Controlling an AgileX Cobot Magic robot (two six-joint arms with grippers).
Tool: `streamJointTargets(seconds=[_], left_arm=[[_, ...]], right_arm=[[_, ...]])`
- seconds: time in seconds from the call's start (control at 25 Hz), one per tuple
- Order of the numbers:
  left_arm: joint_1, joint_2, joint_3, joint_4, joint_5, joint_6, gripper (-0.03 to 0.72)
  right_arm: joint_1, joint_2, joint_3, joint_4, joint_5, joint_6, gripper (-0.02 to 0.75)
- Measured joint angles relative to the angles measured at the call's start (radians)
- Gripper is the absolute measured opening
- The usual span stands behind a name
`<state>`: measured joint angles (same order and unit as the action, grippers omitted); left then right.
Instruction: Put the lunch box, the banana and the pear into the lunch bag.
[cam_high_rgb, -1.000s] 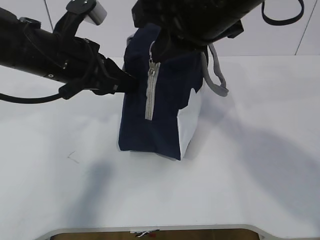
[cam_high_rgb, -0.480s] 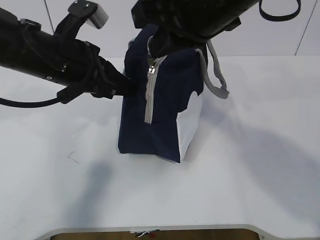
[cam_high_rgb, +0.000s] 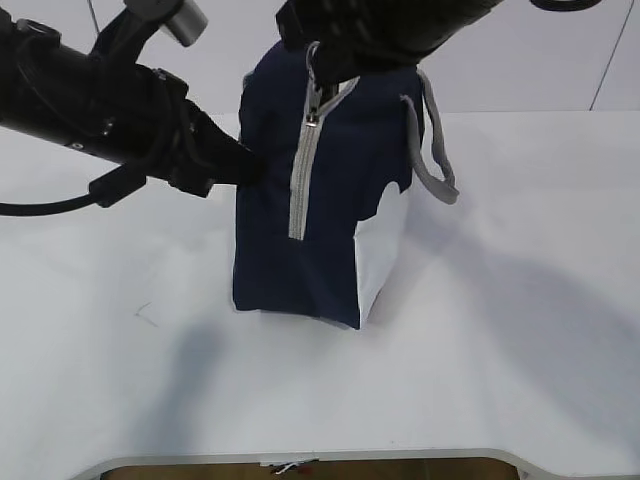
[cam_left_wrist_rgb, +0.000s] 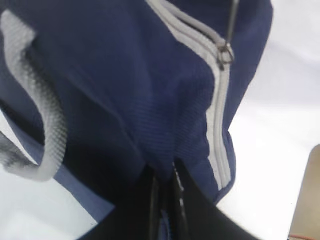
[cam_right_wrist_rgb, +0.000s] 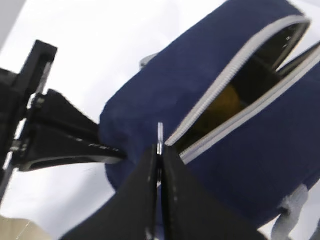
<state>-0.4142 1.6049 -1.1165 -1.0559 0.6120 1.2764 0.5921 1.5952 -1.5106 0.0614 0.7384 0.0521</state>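
Observation:
The navy lunch bag stands upright on the white table. My left gripper is shut on a fold of the bag's fabric on its left side, as the left wrist view shows. My right gripper is above the bag's top, shut on the grey zipper pull. The zipper is partly open along the top of the bag. Something yellow shows inside the gap; I cannot tell whether it is the banana or the pear. The lunch box is out of view.
A grey rope handle hangs off the bag's right side, and another shows in the left wrist view. The table's front edge runs along the bottom of the exterior view.
The right gripper has moved up with the zipper pull, and the bag's top has stretched taller. The left gripper has risen slightly, still pinching the fabric.

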Motion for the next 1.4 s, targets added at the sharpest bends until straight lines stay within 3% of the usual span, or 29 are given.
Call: streamJointTargets(seconds=[0.28,0.52,0.72,1.08,1.4], left_arm=[[0.0,-0.01,0.0,0.064,0.036,0.0,-0.002],[0.0,-0.01,0.0,0.108,0.031,0.002,-0.002],[0.0,-0.01,0.0,0.121,0.031,0.002,-0.002],[0.0,-0.01,0.0,0.158,0.052,0.002,-0.002],[0.0,-0.016,0.0,0.16,0.071,-0.015,-0.003]], right_arm=[[0.0,0.0,0.0,-0.034,-0.03,0.0,0.013],[0.0,0.0,-0.002,0.037,-0.026,-0.008,0.013],[0.0,0.0,-0.002,0.021,-0.047,-0.014,0.013],[0.0,0.0,-0.002,-0.121,-0.094,-0.007,0.013],[0.0,0.0,-0.002,-0.331,-0.116,0.109,0.013]])
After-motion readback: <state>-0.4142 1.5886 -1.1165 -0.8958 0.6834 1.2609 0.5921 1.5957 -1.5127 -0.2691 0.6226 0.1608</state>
